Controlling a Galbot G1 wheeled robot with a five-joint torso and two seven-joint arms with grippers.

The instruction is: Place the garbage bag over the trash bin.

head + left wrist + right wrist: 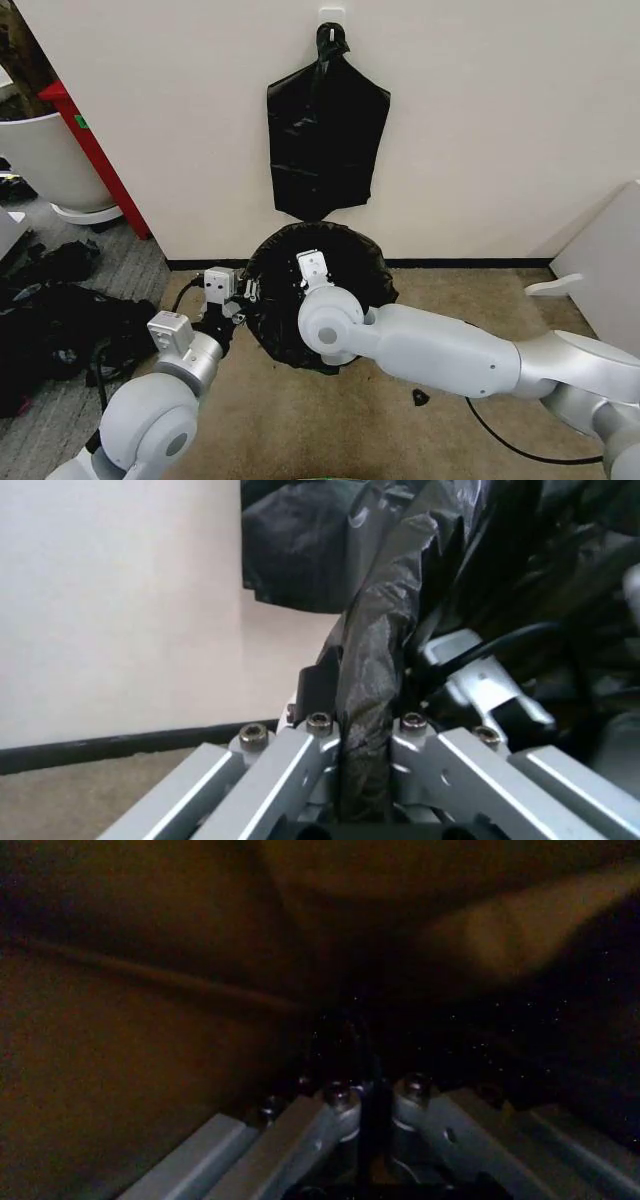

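Head view: the bag [345, 262] drapes over the bin on the floor by the wall, below another bag hanging at 12 o'clock. The left gripper [246, 291] holds the bag's edge at 9 o'clock; the right gripper [308, 268] reaches inside the mouth. The bin itself is wholly covered. I'd pull the edge outward and down evenly so the film doesn't tear.

Left wrist view: the jaws are pressed together, pinching a twisted fold of bag [375, 675].

Right wrist view: the right gripper [368, 1091] looks pressed together, seemingly on film; darkness hides what exactly.
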